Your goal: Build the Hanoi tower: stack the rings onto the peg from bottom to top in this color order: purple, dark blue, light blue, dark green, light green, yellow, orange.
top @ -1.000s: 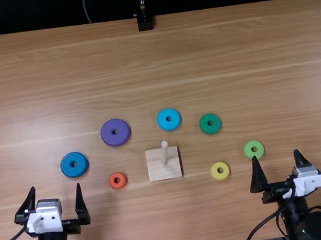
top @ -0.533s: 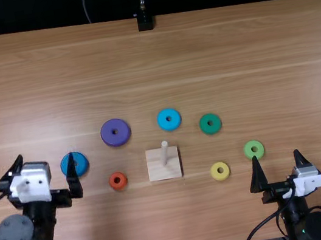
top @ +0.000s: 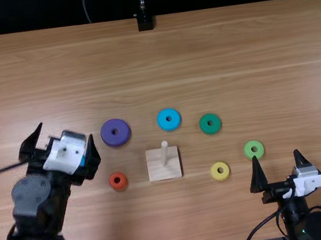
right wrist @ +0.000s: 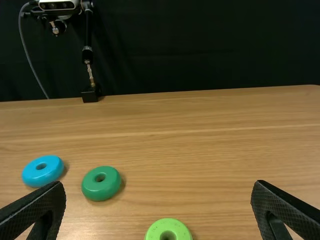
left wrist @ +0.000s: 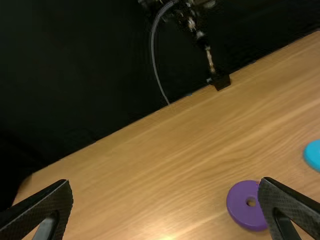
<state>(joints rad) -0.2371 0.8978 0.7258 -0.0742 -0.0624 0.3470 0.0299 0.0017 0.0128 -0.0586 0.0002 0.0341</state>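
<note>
The left gripper (top: 66, 130) hangs left of the purple ring (top: 108, 133), fingers wide apart, while the right gripper (top: 275, 154), also spread, is near the light green ring (top: 249, 150).

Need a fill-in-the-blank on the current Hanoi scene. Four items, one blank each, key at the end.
1. In the top view, the light blue ring lies between the purple ring and the ____ ring.
2. The wooden peg carries ____ rings.
3. The ring nearest the right gripper is the ____ one.
4. The left gripper's fingers stand ____, not together.

Missing words: dark green; zero; light green; apart.
</note>
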